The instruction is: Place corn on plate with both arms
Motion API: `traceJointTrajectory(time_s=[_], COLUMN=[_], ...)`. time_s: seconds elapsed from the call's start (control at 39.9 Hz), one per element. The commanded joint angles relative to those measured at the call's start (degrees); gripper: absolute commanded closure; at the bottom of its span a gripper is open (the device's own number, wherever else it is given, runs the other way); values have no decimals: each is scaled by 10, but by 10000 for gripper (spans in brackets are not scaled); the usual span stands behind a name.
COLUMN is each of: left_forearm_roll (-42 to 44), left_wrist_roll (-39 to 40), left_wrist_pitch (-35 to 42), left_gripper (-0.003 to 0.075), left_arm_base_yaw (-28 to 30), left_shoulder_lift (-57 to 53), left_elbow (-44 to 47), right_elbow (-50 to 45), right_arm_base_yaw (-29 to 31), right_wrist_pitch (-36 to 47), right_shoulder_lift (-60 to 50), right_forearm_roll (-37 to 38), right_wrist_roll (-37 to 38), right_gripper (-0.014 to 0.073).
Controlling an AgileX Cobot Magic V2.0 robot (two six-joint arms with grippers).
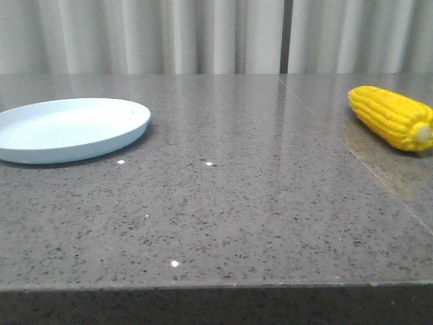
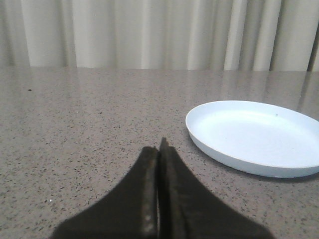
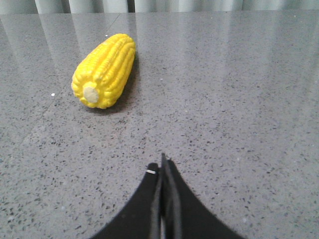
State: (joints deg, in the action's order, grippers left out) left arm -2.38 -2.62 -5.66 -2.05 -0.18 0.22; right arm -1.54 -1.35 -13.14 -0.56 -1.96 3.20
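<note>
Your yellow corn point(image 1: 392, 117) lies on the table point(image 1: 223, 203), well apart from the plate point(image 1: 67, 128); left gripper point(image 2: 159, 149) and right gripper point(image 3: 163, 167) are both pressed together.

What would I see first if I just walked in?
The bright yellow corn jumps out first, lying on its side at the right of the grey table. Next comes the pale blue plate, empty, far over on the left. Both black pincers are shut, holding nothing.

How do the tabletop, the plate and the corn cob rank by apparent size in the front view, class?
1. Speckled grey stone tabletop, largest by far.
2. Round pale-blue plate.
3. Bright yellow plastic-looking corn cob, smallest; the frame edge cuts off both plate and cob, so neither shows whole.
</note>
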Motion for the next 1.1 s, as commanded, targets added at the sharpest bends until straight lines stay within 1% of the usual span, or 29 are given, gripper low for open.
traceJointTrajectory(time_s=[0.0, 0.9, 1.0, 1.08], left_forearm_roll=[1, 1, 1, 1], left_wrist_roll=[6, 6, 6, 6], left_wrist_pitch=[47, 47, 48, 67], left_gripper=[741, 741, 741, 741], left_arm_base_yaw=[1, 1, 1, 1], left_shoulder_lift=[-12, -12, -12, -12], left_elbow=[2, 2, 2, 2], right_elbow=[2, 3, 3, 4], right_arm_base_yaw=[3, 3, 3, 3], right_wrist_pitch=[41, 42, 54, 77], right_shoulder_lift=[-10, -10, -10, -10], right_forearm_roll=[5, 5, 5, 5], right_wrist_roll=[-4, -4, -4, -4], right_gripper=[715, 715, 715, 715])
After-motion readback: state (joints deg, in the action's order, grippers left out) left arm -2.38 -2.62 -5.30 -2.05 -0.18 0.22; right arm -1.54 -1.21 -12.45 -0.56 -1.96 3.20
